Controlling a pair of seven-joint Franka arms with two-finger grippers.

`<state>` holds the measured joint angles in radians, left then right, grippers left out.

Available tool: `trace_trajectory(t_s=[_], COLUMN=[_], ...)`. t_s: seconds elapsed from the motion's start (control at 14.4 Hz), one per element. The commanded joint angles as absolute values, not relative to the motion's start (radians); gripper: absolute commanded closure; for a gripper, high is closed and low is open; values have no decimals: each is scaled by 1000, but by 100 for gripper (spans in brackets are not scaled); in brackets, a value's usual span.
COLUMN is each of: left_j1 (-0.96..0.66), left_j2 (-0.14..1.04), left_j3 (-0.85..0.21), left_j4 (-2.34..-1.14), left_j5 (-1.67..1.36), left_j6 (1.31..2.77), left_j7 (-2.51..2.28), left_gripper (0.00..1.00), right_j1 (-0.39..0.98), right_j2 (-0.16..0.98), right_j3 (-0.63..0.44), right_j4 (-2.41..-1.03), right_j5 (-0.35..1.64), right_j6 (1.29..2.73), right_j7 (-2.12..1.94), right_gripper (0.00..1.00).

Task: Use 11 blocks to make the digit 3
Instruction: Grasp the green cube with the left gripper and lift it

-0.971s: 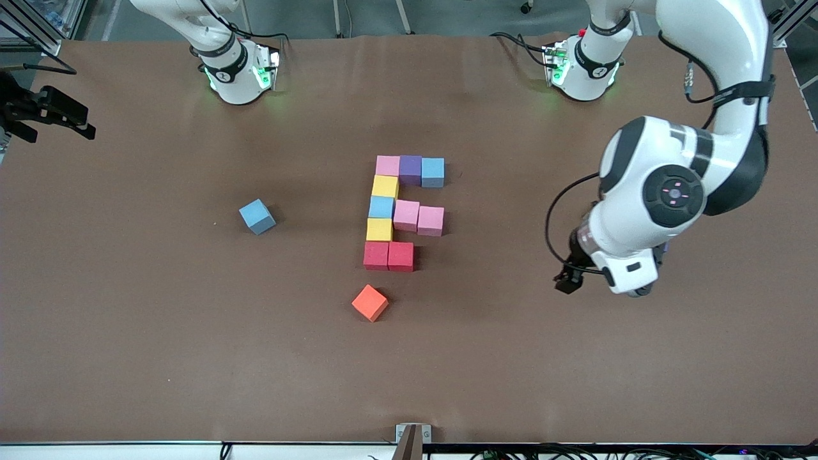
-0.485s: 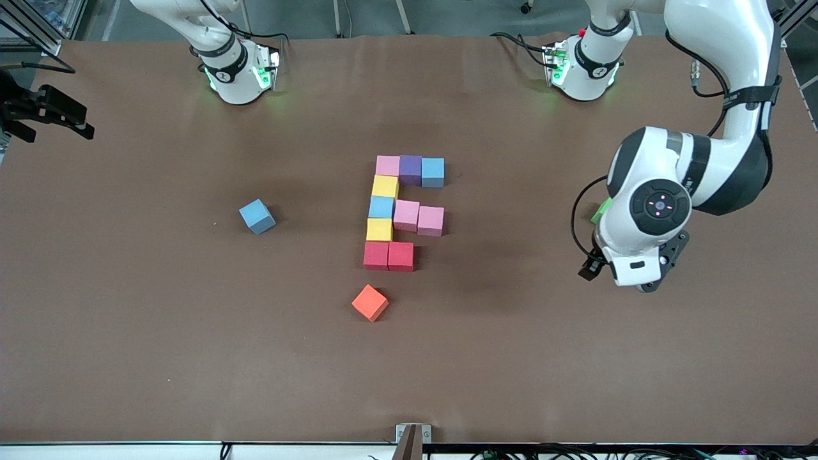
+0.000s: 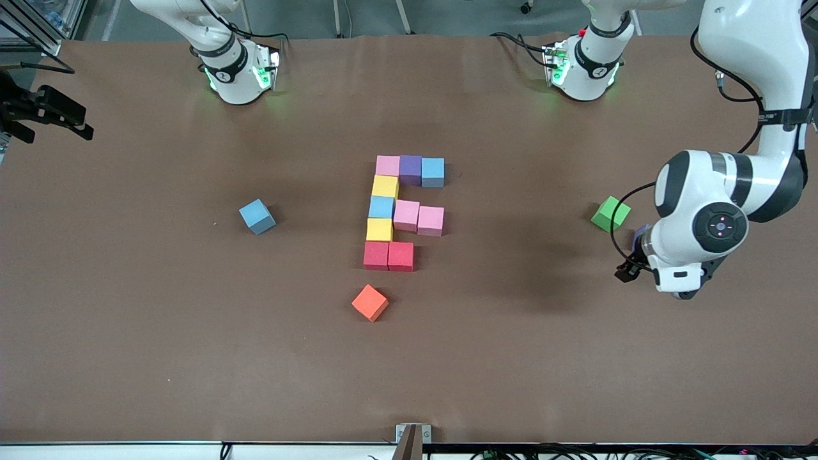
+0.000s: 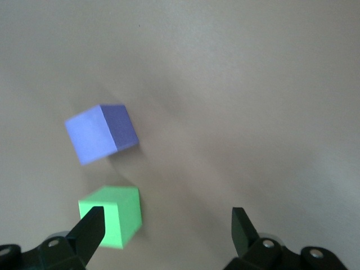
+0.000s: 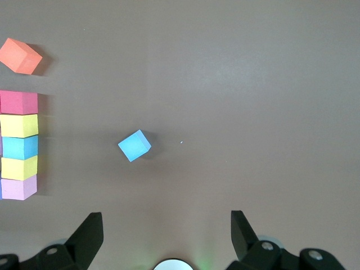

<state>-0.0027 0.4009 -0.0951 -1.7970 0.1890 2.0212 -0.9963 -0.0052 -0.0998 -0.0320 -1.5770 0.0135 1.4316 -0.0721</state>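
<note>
Ten blocks stand joined mid-table: pink [image 3: 387,165], purple [image 3: 410,169] and blue [image 3: 432,171] in a row, a column down through yellow [image 3: 385,186] to red [image 3: 376,255], plus two pink [image 3: 418,217] and a second red [image 3: 401,256]. A green block [image 3: 609,213] lies toward the left arm's end. A violet-blue block [image 4: 101,134] sits close by, mostly hidden under the left arm in the front view. My left gripper [image 4: 166,220] hangs open over the table beside the green block [image 4: 111,215]. My right gripper [image 5: 167,222] waits open, high up.
A loose blue cube [image 3: 257,216] lies toward the right arm's end. An orange cube [image 3: 369,302] sits nearer the front camera than the red blocks. My black right gripper juts in at the table's edge on the right arm's side.
The left arm has swung toward its own end of the table, uncovering the green block. Its gripper stays open. Blocks and right arm have not moved.
</note>
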Motion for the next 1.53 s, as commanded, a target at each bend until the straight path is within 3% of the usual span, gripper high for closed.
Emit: trace_trajectory(t_s=[0.0, 0.28, 0.69, 0.97, 1.46], left_j1=[90, 237, 313, 316, 316], left_j2=[302, 221, 192, 215, 285], left_j3=[-159, -241, -282, -282, -281], left_j4=[-1954, -2176, -2298, -2351, -2349], left_j5=[193, 193, 63, 46, 46], left_j6=[2120, 2308, 2347, 2427, 2442], left_j7=[-931, -833, -828, -828, -830], left_gripper=[1, 1, 0, 0, 0], right_j1=[-8, -8, -6, -3, -2], right_j2=[-140, -141, -141, -141, -140], right_j3=[-34, -34, -34, -29, -29], right_j4=[-1617, -1618, -1617, -1617, -1617], right_j5=[20, 23, 23, 23, 21], right_j6=[1439, 1437, 1433, 1433, 1436], right_j7=[-74, -64, -51, -20, -43], right_gripper=[0, 0, 0, 0, 0])
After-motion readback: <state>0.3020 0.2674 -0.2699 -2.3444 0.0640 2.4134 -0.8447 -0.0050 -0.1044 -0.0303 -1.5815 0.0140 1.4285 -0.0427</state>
